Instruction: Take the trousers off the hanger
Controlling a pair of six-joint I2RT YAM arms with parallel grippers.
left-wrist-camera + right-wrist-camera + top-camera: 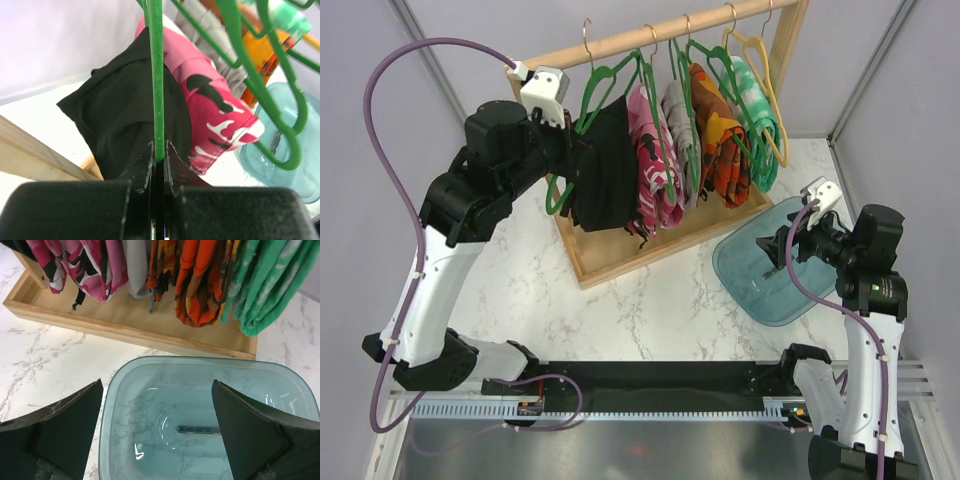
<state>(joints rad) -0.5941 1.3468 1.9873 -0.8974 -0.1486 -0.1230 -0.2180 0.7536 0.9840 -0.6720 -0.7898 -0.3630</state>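
Several trousers hang on hangers from a wooden rail (650, 35): black trousers (605, 170), pink camouflage (655, 165), grey (682, 140), orange-patterned (720, 140) and green-white (758, 120). My left gripper (570, 150) is shut on the thin green hanger (158, 75) that carries the black trousers (125, 115), at the rack's left end; the pink camouflage pair (210, 105) hangs just beyond. My right gripper (157, 382) is open and empty, hovering over a blue-green tub (107, 405), apart from the rack.
The rack stands on a wooden base tray (620, 265), whose front edge shows in the right wrist view (125, 325). The translucent tub (720, 262) sits on the marble table at the right. A yellow hanger (775, 100) carrying the green-white trousers hangs at the rail's right end.
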